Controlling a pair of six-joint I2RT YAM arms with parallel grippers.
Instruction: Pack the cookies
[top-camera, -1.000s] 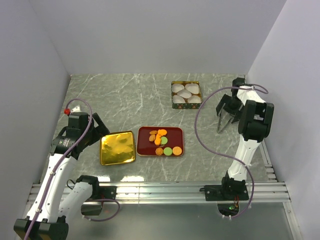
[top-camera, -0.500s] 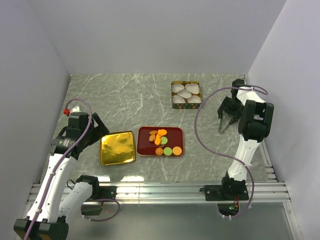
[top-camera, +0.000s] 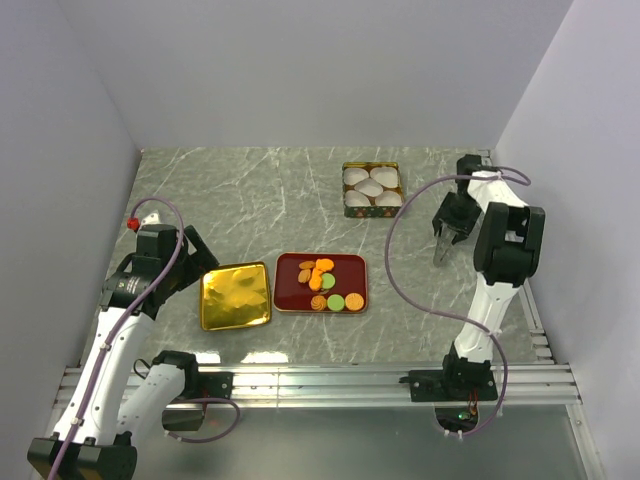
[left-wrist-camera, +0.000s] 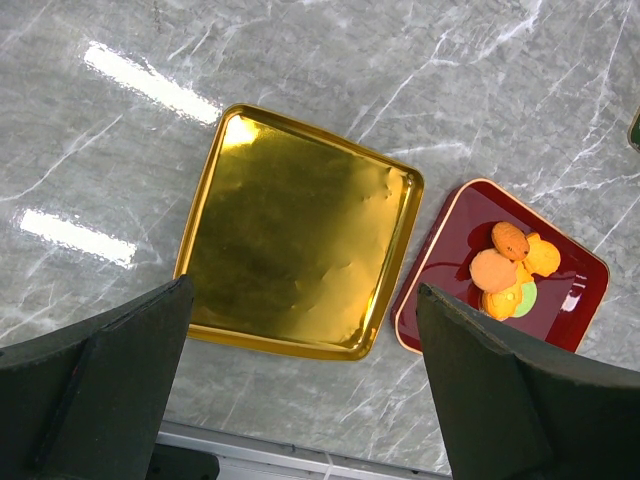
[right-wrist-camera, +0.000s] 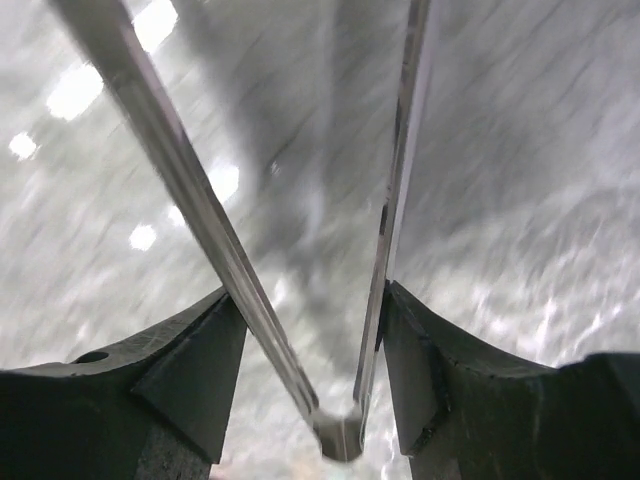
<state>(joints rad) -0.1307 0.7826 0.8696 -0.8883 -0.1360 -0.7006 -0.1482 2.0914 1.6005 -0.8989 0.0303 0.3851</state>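
The cookies (top-camera: 325, 280), orange, light green and tan-brown, lie together on a dark red tray (top-camera: 288, 264) at the table's front middle; they also show in the left wrist view (left-wrist-camera: 505, 270). My left gripper (top-camera: 198, 258) is open and empty, above and left of a gold tray (top-camera: 236, 295). In the left wrist view my left gripper (left-wrist-camera: 305, 290) frames the gold tray (left-wrist-camera: 295, 220). My right gripper (top-camera: 448, 220) is at the far right, shut on metal tongs (top-camera: 439, 252) that hang down. In the blurred right wrist view the tongs (right-wrist-camera: 392, 200) sit between my right gripper's (right-wrist-camera: 310, 300) jaws.
A patterned square box (top-camera: 352, 212) holding several white scalloped paper cups (top-camera: 372, 188) stands at the back, left of my right gripper. The red tray's rim (left-wrist-camera: 450, 215) lies just right of the gold tray. White walls close in three sides. An aluminium rail (top-camera: 320, 385) runs along the front.
My right wrist has shifted slightly back and left with the tongs, and its view is motion-blurred. The left arm, trays and cookies have not moved.
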